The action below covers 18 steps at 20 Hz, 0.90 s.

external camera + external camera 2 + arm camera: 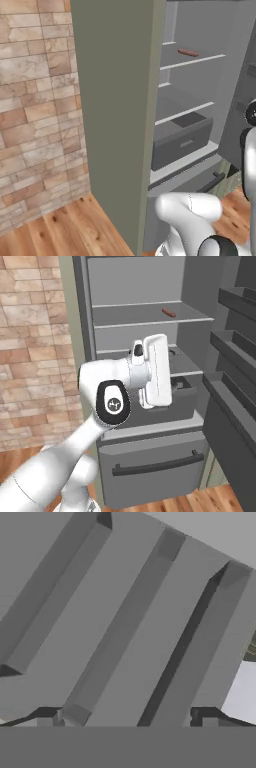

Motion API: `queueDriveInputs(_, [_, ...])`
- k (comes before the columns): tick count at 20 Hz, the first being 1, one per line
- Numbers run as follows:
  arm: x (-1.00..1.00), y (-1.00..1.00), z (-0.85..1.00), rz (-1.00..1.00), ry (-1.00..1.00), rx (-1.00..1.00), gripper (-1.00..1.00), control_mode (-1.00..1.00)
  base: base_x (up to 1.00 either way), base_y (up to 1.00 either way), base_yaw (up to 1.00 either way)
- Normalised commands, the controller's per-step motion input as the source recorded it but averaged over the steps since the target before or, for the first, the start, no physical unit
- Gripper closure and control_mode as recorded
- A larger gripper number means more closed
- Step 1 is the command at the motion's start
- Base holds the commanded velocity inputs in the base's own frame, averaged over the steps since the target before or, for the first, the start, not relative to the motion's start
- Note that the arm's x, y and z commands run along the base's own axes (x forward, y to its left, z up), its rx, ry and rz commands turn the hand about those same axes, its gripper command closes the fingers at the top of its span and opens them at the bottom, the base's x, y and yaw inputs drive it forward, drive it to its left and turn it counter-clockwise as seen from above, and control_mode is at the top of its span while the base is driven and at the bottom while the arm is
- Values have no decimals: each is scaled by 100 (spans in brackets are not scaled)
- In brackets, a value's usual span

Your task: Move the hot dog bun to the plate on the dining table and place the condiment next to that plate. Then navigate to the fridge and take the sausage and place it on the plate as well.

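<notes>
At nine o'clock in both base views stands a brick wall point(35, 110) of rough, mottled tan and pink blocks with pale mortar lines. Below it, toward seven o'clock in the left base view, runs a wooden floor point(70, 230) of warm orange planks with visible grain.

Centre frame in the left base view, the flat, matte grey-green side panel of the fridge point(117, 115) rises as a tall slab. To its right the pale grey interior opens up, smooth and boxy, crossed by thin white shelves point(192, 62). The sausage point(188, 52), a thin reddish-brown cylinder with rounded ends, lies on the upper shelf at about one o'clock in the left base view; in the right base view it sits at twelve to one o'clock, near the shelf's back right part. Lower, at about four o'clock, is a dark grey rectangular drawer point(182, 145) with a shallow recessed handle.

In the right base view the glossy white arm rises from seven o'clock, with a black round joint cap, and its forearm block stands in front of the drawer at centre. A lower grey drawer front point(155, 466) with a dark bar handle sits at six o'clock. At three o'clock, dark grey door bins point(235, 356) step down in angular ledges.

In the hand view, the gripper point(132, 722) shows its two dark tips far apart at six o'clock, released and holding nothing, facing slanted grey ledges.
</notes>
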Motion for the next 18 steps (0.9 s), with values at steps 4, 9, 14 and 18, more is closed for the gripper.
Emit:
queueDriveInputs(4, [-45, 100, 90, 0, 0, 23, -100, -100, 0, 0, 0])
queueDriveInputs(9, [-7, 100, 31, 0, -1, 40, -100, -100, 0, 0, 0])
queueDriveInputs(14, [3, 100, -18, 0, -19, 46, -100, -100, 0, 0, 0])
queueDriveInputs(18, [24, 69, -57, -7, -53, 41, -100, -100, 0, 0, 0])
